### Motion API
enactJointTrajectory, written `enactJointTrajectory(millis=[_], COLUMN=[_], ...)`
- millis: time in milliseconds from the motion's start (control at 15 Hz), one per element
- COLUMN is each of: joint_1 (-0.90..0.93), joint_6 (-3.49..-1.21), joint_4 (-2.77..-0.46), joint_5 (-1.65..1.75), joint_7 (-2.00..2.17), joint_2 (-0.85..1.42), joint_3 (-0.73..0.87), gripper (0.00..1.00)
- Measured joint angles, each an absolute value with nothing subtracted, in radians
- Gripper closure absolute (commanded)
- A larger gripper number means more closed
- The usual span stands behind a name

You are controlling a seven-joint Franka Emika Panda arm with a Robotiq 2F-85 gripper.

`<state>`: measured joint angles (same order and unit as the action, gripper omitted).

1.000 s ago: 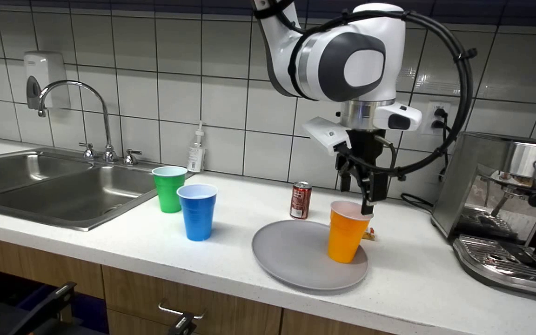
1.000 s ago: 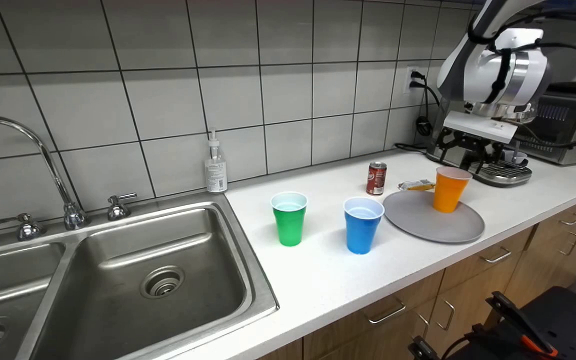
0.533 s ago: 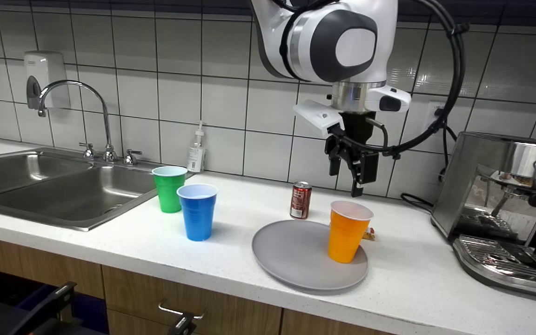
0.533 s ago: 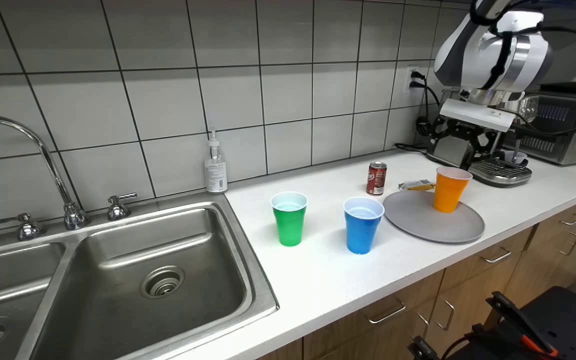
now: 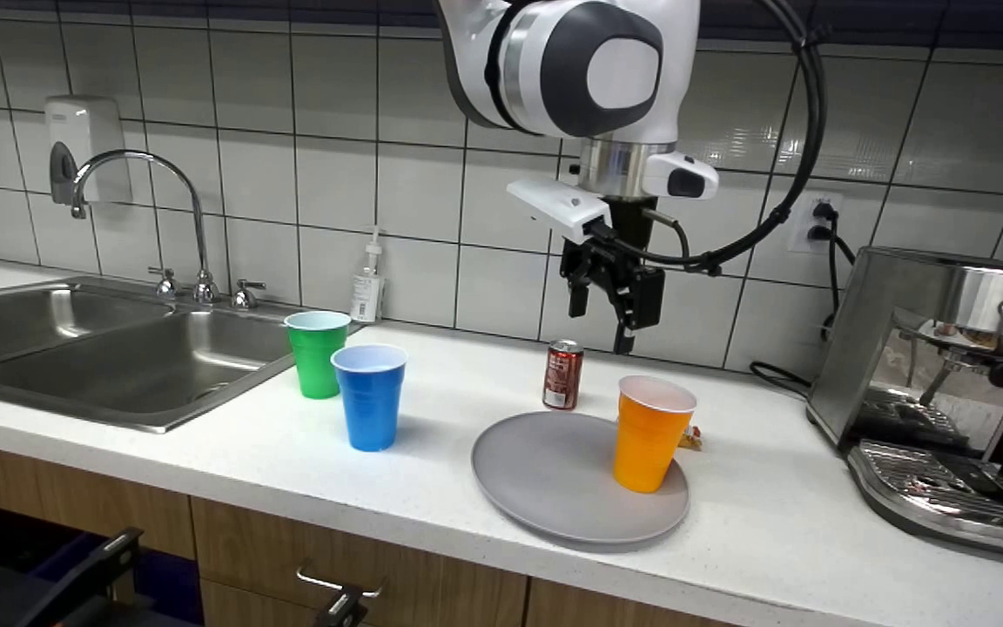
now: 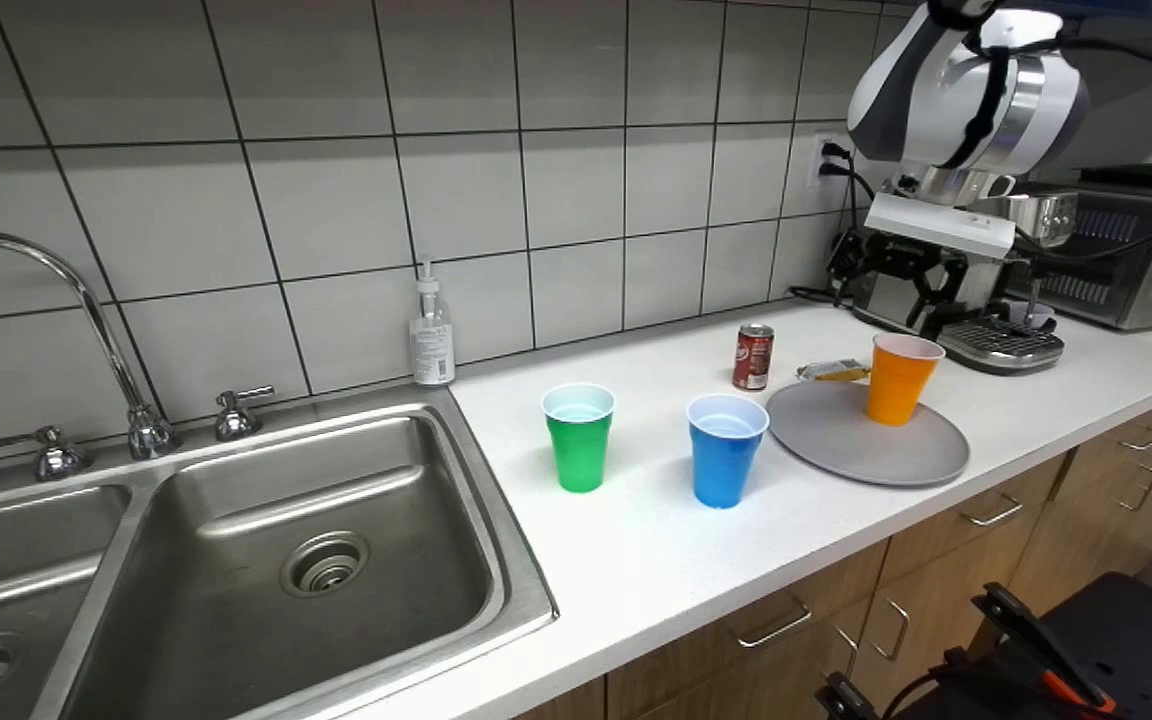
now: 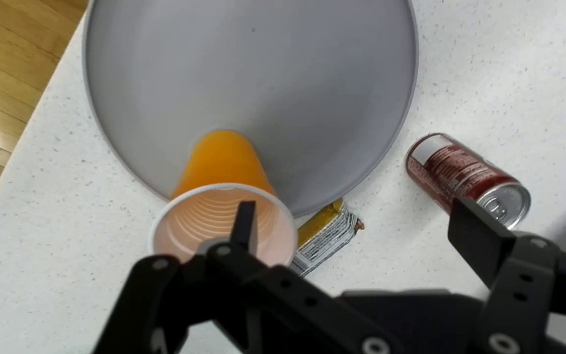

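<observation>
your gripper blocking some orange cup, plate chopped at wrist view's top edge, wrapper print too tiny

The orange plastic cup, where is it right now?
In an exterior view, the orange plastic cup stands on the right side of the flat round gray plate, with a red metal can farther back, to the cup's left.

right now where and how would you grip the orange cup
Probably best to pinch the orange cup by its rim, coming from above: it stands mouth up on the gray plate, leaving the thin upper wall exposed.
</observation>
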<state>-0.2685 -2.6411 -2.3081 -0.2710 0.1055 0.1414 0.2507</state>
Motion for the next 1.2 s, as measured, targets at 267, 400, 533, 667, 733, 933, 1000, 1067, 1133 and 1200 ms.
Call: enactJointTrajectory(millis=[267, 400, 533, 667, 733, 933, 1000, 1067, 1133, 1200], joint_1=[-0.252, -0.245, -0.234, -0.226, -0.22, -0.202, -0.197, -0.19, -0.182, -0.174], joint_6=[-2.608, -2.587, -2.566, -2.544, -2.533, -2.504, -2.497, -2.492, -2.488, -2.483], joint_4=[-2.348, -2.372, -2.394, -2.414, -2.422, -2.451, -2.463, -2.473, -2.483, -2.493], joint_5=[-0.271, -0.272, -0.272, -0.272, -0.272, -0.272, -0.272, -0.272, -0.272, -0.272], joint_7=[0.029, -0.014, -0.06, -0.104, -0.125, -0.181, -0.194, -0.206, -0.217, -0.225], joint_2=[0.108, 0.088, 0.066, 0.045, 0.035, 0.006, -0.001, -0.007, -0.014, -0.02], joint_3=[0.23, 0.219, 0.214, 0.206, 0.204, 0.199, 0.196, 0.193, 0.192, 0.189], gripper=[0.0, 0.0, 0.0, 0.0, 0.0, 0.0, 0.0, 0.0, 0.0, 0.0])
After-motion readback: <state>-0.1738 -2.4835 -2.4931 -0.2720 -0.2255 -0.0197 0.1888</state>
